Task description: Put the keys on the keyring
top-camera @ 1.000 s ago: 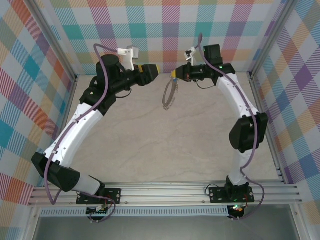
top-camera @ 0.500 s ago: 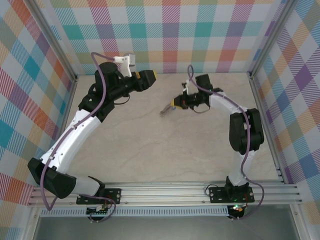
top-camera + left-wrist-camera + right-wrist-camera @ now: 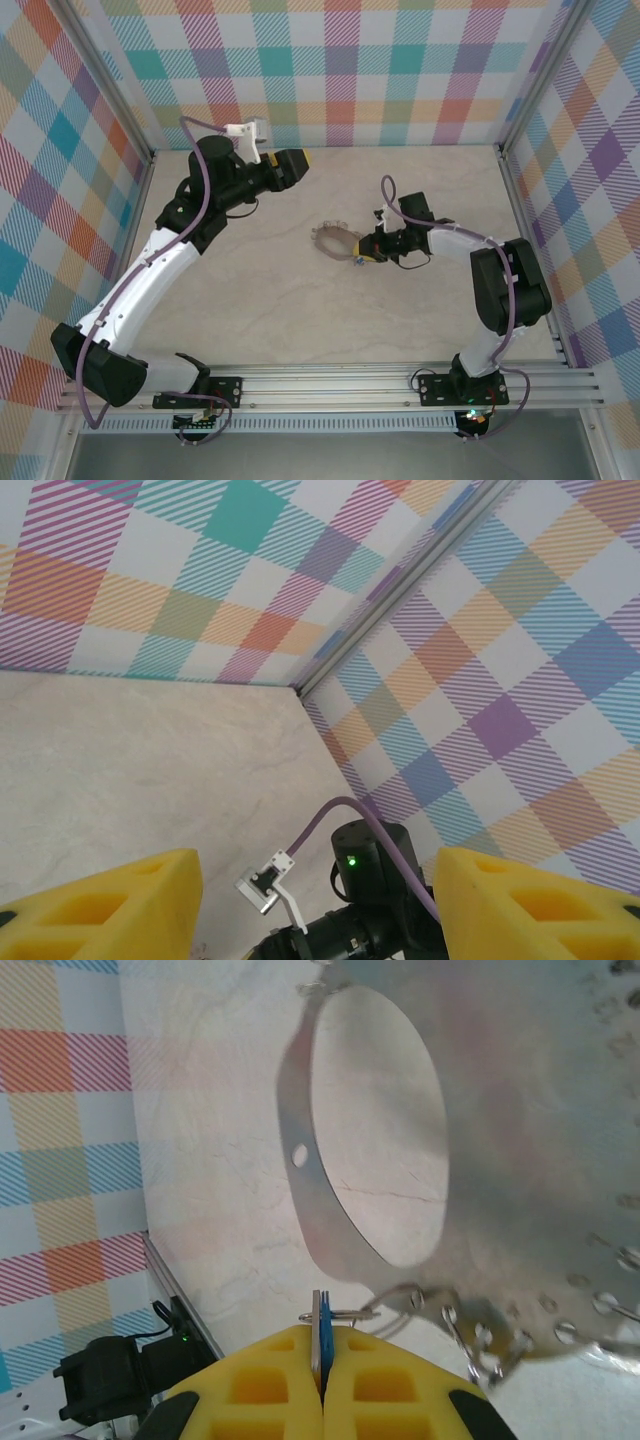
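The keyring (image 3: 335, 240), a thin silver hoop fringed with small loops, lies on the marble table just left of my right gripper (image 3: 364, 256). In the right wrist view the hoop's band (image 3: 325, 1222) curves in front of my right gripper (image 3: 321, 1345). The yellow pads are shut on the blue-headed key (image 3: 324, 1322) and a flat silver piece beside it. A small wire loop (image 3: 345, 1313) runs from the key towards the fringe. My left gripper (image 3: 295, 165) is raised at the back left, away from the ring. Its yellow fingers (image 3: 110, 905) stand apart, nothing between them.
Checked walls and aluminium rails close in the table on three sides. The left wrist view looks down on the right arm's wrist (image 3: 372, 865) and its camera mount (image 3: 265, 888). Bare marble table (image 3: 300, 320) stretches between the ring and the arm bases.
My right arm has come down and forward from the back, carrying the hanging keyring onto the table. The left arm has moved slightly down and forward, still open.
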